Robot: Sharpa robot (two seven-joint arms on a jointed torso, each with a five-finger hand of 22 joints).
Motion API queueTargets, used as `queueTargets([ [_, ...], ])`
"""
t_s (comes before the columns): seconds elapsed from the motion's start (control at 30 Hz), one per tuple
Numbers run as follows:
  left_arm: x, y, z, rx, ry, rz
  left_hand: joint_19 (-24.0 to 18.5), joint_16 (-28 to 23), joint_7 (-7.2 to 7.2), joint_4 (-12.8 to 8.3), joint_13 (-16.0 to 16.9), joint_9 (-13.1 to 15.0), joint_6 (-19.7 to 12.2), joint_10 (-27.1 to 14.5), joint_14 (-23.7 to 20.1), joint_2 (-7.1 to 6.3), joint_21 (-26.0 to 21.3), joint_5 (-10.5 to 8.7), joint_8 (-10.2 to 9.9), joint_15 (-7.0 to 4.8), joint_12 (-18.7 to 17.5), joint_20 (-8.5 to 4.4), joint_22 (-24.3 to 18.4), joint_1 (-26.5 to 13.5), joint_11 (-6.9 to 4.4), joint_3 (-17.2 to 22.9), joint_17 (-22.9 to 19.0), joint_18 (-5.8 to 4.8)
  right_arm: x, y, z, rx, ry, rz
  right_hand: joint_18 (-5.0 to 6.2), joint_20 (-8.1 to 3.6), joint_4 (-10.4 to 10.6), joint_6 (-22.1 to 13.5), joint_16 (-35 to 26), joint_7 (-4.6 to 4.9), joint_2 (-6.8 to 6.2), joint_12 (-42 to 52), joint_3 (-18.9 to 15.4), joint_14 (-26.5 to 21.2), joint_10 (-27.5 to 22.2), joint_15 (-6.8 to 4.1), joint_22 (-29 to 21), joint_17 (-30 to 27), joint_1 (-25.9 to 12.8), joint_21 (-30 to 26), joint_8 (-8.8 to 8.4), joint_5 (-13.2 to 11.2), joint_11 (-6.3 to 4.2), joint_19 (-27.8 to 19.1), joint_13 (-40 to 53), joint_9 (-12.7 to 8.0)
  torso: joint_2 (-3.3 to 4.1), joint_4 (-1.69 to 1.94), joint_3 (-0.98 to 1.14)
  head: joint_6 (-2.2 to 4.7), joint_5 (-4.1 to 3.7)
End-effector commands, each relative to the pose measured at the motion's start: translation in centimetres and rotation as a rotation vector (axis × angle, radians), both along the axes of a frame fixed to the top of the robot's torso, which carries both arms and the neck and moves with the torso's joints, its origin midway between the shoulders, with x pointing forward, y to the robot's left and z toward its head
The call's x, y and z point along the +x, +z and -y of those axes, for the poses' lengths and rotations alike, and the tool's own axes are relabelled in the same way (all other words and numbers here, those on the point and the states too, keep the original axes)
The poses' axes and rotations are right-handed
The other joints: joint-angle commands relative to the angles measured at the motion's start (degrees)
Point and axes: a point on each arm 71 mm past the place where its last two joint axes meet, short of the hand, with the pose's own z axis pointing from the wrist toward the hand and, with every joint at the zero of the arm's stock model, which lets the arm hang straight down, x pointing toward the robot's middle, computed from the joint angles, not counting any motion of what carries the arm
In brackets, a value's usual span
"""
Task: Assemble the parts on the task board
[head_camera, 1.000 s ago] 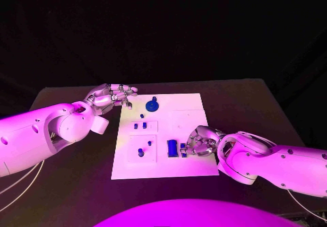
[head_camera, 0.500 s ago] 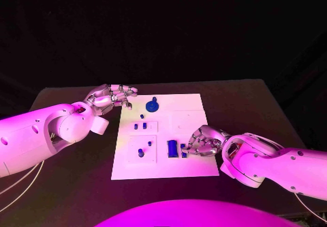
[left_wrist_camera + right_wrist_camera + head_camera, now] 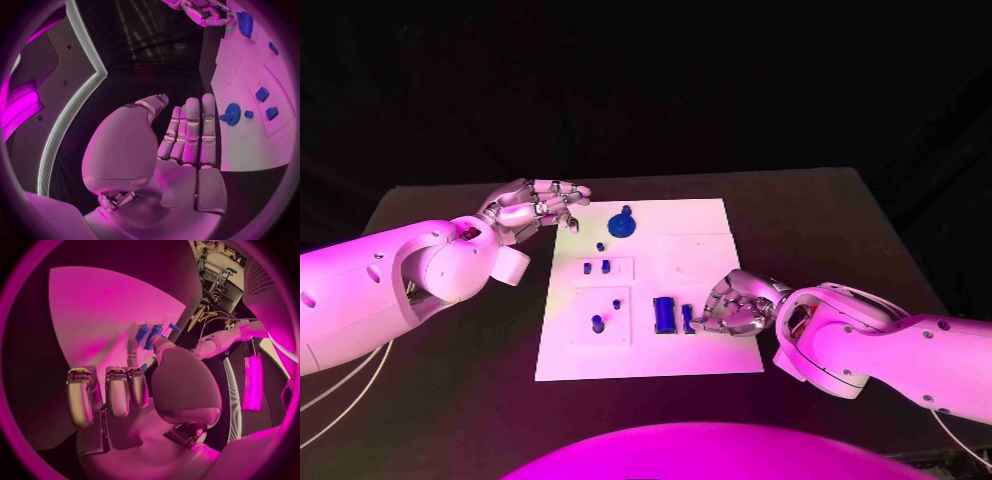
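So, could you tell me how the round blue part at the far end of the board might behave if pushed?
The round blue part looks rigid and small, probably light. Lying flat on the task board, it should slide rather than tip.

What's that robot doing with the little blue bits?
It is putting small blue parts together on a white task board. Its right hand is well above the board's near right side, fingers toward a blue block and a slim blue piece; whether it grips one is unclear. Its left hand waits by the board's far left corner, holding nothing, near a round blue part.
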Motion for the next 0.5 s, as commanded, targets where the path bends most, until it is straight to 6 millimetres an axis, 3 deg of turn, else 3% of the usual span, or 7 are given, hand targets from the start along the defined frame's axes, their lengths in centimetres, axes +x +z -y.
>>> queueTargets([
  [0.03, -0.04, 0.06, 0.17, -0.005, -0.013, 0.004, 0.11, 0.18, -0.06, 0.28, -0.05, -0.09, -0.44, 0.07, 0.01, 0.34, -0.28, 0.16, 0.20, 0.22, -0.19, 0.20, -0.07, -0.35, 0.19, 0.00, -0.09, 0.78, -0.22, -0.20, -0.29, -0.004, 0.029, -0.020, -0.14, -0.20, -0.08, 0.14, 0.25, -0.19, -0.13, 0.34, -0.29, 5.13, 5.06, -0.32, 14.77, 11.39, 0.53, 0.12, -0.10, -0.36, -0.38, 5.66, 14.01, -0.09, 0.00, 0.09, 0.01, 0.11, -0.04],
  [0.5, -0.05, 0.06, 0.19, -0.001, -0.016, 0.007, 0.11, 0.18, -0.06, 0.28, -0.05, -0.09, -0.44, 0.07, 0.01, 0.34, -0.28, 0.16, 0.20, 0.22, -0.19, 0.20, -0.07, -0.35, 0.19, 0.00, -0.09, 0.78, 0.06, -0.77, -0.57, -0.027, 0.022, -0.020, -0.15, -0.20, 0.03, 0.19, 0.26, -0.18, 0.15, 0.37, -0.27, 5.13, 5.08, -0.32, 14.78, 11.40, 0.70, 0.15, -0.10, -0.58, -0.39, 5.67, 14.03, -0.10, 0.10, 0.13, -0.02, -0.17, -0.05],
])
